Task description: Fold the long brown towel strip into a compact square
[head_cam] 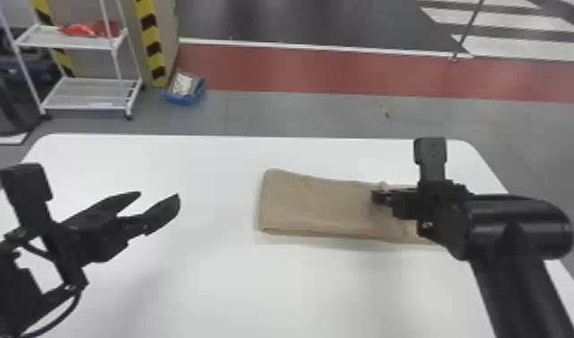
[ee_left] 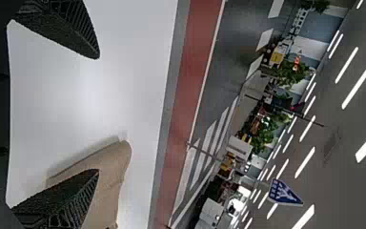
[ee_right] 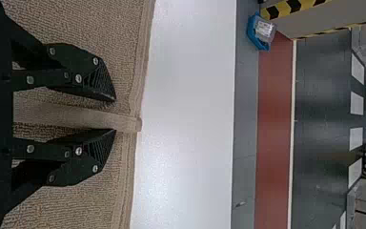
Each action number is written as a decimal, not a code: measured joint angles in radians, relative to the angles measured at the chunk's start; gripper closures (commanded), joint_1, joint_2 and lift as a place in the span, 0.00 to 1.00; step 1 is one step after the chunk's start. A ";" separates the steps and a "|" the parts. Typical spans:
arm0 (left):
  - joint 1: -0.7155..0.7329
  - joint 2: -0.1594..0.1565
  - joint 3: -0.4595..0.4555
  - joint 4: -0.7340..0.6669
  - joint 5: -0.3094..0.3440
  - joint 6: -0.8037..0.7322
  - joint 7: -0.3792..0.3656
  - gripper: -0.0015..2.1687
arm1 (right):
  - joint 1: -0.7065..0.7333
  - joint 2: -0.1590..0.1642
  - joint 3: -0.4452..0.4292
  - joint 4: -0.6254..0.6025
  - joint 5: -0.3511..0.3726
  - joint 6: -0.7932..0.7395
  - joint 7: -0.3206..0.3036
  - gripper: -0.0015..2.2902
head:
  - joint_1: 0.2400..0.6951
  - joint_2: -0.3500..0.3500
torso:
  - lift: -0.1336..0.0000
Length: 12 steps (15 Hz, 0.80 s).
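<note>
Brown towel strip [head_cam: 317,206] lies ridged — right gripper [head_cam: 380,197] straddling the ridge.

Tabletop [head_cam: 200,278]: towel [head_cam: 317,206], right of centre, running toward right edge. Left tool [head_cam: 159,194]: over left part. Right tool [head_cam: 377,197]: at towel's right half.

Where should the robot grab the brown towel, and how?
Probably by the raised ridge in the brown towel, coming from above. The ridge sticks up while the cloth around it lies flat, and the right gripper has its fingers apart, one on each side, so closing them should pinch it.
</note>
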<state>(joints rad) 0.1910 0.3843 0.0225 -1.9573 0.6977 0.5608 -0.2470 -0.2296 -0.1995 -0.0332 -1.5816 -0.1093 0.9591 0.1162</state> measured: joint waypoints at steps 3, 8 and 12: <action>0.002 0.001 0.002 0.000 0.001 0.000 -0.002 0.01 | 0.012 0.000 -0.003 -0.007 -0.005 -0.002 0.002 0.41 | 1.00 0.34 | 0.07; 0.002 0.001 -0.001 -0.003 0.000 0.000 -0.002 0.01 | 0.029 -0.005 -0.010 -0.035 -0.022 0.009 0.002 0.46 | 1.00 0.34 | 0.07; 0.008 0.001 0.004 -0.006 0.001 0.000 -0.001 0.01 | 0.057 -0.007 -0.030 -0.087 -0.052 -0.026 0.001 0.49 | 1.00 0.34 | 0.07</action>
<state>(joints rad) 0.1988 0.3851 0.0268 -1.9631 0.6992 0.5608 -0.2485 -0.1722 -0.2064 -0.0630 -1.6682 -0.1617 0.9332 0.1174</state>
